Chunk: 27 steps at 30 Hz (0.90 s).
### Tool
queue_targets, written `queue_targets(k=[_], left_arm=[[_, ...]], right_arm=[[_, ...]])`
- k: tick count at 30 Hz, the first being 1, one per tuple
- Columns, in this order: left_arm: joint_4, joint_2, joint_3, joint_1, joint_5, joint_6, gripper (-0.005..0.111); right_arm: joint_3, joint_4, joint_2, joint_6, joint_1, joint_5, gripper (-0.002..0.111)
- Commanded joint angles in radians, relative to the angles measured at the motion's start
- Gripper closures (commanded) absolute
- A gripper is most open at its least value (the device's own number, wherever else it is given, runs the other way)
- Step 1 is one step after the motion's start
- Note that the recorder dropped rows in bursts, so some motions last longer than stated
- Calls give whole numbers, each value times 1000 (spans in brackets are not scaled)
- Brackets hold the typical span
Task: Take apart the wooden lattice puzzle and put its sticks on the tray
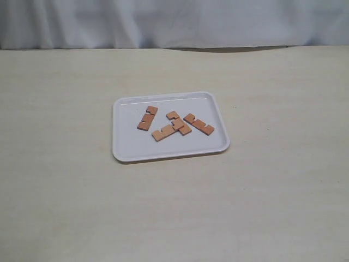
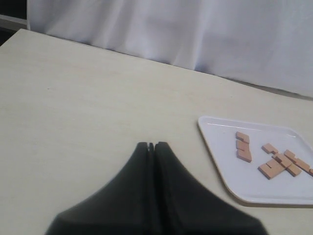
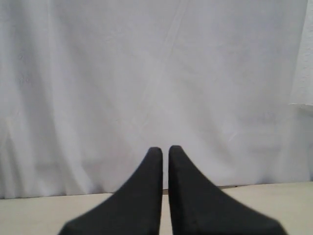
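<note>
Across tray (image 1: 131, 143) middle four sticks (image 1: 147, 118) lie loose, two overlapping, so teardown looks done; left gripper (image 2: 151, 145) and right gripper (image 3: 165, 149) sit closed, empty, clear of it.

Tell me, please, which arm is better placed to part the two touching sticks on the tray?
Probably left: its shut end effector faces the white plastic tray and notched wooden sticks; the right end effector faces only curtain.

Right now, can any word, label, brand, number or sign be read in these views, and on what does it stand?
None: no text shows in any view. The white tray, the wooden sticks, the table, the curtain, the left tool and the right tool look unmarked.
</note>
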Motion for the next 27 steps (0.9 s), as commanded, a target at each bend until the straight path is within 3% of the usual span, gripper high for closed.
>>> queue_targets(k=[1, 7, 17, 27], left_arm=[[-2, -2, 3, 10, -9, 5, 107], [-2, -2, 3, 10, -9, 5, 107], [-2, -2, 3, 10, -9, 5, 107], [-2, -2, 3, 10, -9, 5, 107]], right_arm=[[6, 46, -3, 18, -3, -6, 104], [63, 30, -3, 9, -3, 27, 104], [313, 27, -3, -2, -3, -21, 104], [325, 27, -3, 0, -3, -55, 104]])
